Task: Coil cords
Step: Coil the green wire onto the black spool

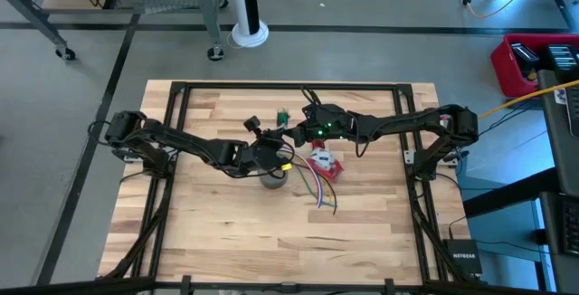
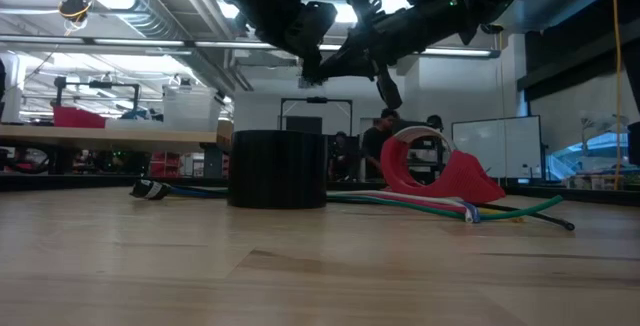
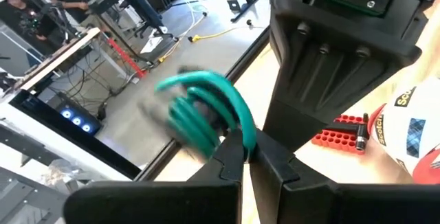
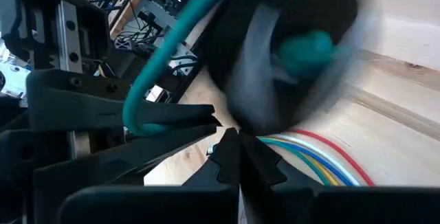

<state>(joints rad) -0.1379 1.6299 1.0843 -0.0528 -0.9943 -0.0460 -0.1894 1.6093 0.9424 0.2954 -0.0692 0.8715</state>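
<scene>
A workshop with a grey floor, metal racks and a whiteboard is surrounding a butcher-block table (image 1: 217,232) that fills the centre of the high view. People are standing in the background of the low view, right of centre.

Near the middle of the table the grey tape roll (image 1: 274,179) is standing on end; in the low view it is showing as a dark cylinder left of centre. Just right of it a red tape dispenser (image 1: 323,166) is lying, and the left wrist view is catching the word "Scotch" on its label at the right edge. Loose coloured cords (image 1: 318,192) are trailing between the roll and the dispenser toward the lower right; in the low view they are running along the wood behind the roll. A black box marked "NETGEAR" (image 1: 462,256) is sitting at the table's lower right edge.

The left gripper (image 3: 249,157) is hovering above the roll with its fingers pinched shut on a green cord (image 3: 206,110), which is hanging in loops in the air just beyond the fingertips. The right gripper (image 4: 230,145) is meeting it from the right, its fingers closed too, with the same teal cord arching just beyond them; whether it is actually clamping the cord cannot be told.
</scene>
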